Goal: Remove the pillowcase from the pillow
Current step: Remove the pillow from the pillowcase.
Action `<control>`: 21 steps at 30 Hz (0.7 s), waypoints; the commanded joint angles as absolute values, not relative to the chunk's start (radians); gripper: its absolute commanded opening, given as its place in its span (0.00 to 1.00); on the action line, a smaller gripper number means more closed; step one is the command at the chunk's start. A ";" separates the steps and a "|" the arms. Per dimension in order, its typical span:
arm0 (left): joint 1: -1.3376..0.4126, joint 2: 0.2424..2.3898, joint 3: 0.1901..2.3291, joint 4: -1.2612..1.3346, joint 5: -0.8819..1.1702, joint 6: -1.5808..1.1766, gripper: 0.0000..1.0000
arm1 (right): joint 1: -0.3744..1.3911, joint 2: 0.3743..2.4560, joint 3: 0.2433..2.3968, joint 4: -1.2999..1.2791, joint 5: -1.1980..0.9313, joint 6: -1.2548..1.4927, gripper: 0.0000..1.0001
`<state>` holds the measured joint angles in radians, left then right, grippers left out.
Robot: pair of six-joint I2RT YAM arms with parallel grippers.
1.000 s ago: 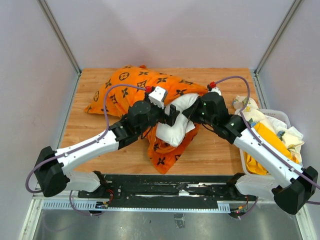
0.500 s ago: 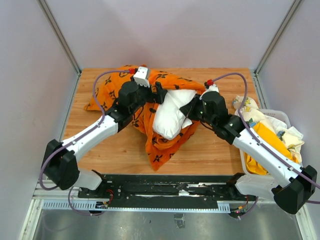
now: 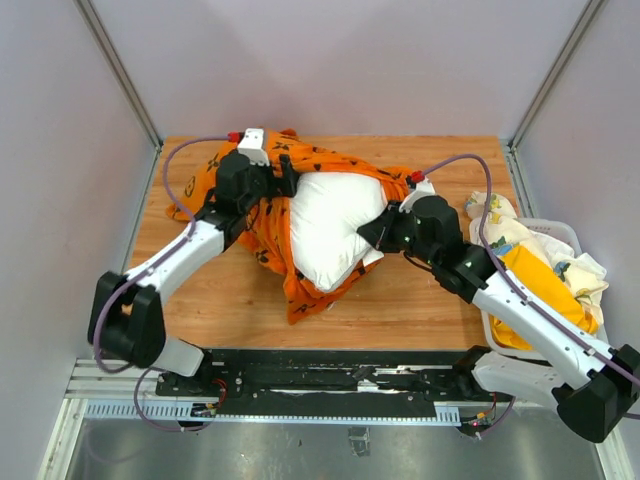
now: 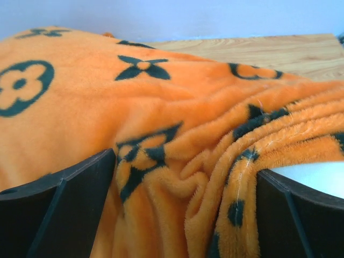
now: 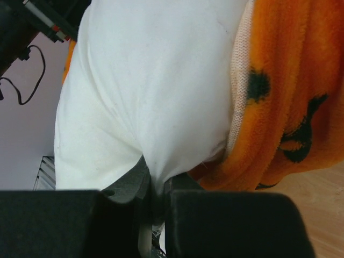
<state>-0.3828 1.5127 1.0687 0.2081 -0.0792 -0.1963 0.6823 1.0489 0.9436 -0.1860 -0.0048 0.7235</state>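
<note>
Fabric of the bright orange fleecy pillowcase (image 4: 161,102) lies bunched in folds between the left fingers (image 3: 285,177), which stand spread wide on either side of it and clamp nothing. In the left wrist view a sliver of the plump white rectangular pillow (image 3: 325,225) shows just inside the finger at 3 o'clock. The right fingers (image 3: 368,232) are clenched on a pinch of the pillow's white cloth at its 3 o'clock corner, with orange fleece hanging just beside them.

The pillow lies near the middle of the wooden tabletop (image 3: 430,300), mostly bared. The pillowcase wraps its edge from 12 o'clock round through 9 to 6.

The case carries black flowers, four-point stars and ringed shapes; any lettering among them is too blurred to read.

The left arm (image 3: 190,250) rises from the 7 o'clock corner toward 11 o'clock, its wrist turned toward 3 o'clock. The right arm (image 3: 520,305) stretches low from the 5 o'clock corner toward 10 o'clock, passing a white basket (image 3: 560,232) of mixed cloths at the 3 o'clock edge.
</note>
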 commanded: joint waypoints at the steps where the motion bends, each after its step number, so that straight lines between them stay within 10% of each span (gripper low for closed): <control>1: -0.349 1.263 0.971 0.194 0.021 -0.063 0.99 | 0.711 0.992 0.985 -0.039 0.010 0.706 0.01; 21: -0.652 0.855 0.757 0.249 0.383 0.041 0.99 | 0.629 1.117 1.148 -0.238 0.129 0.823 0.01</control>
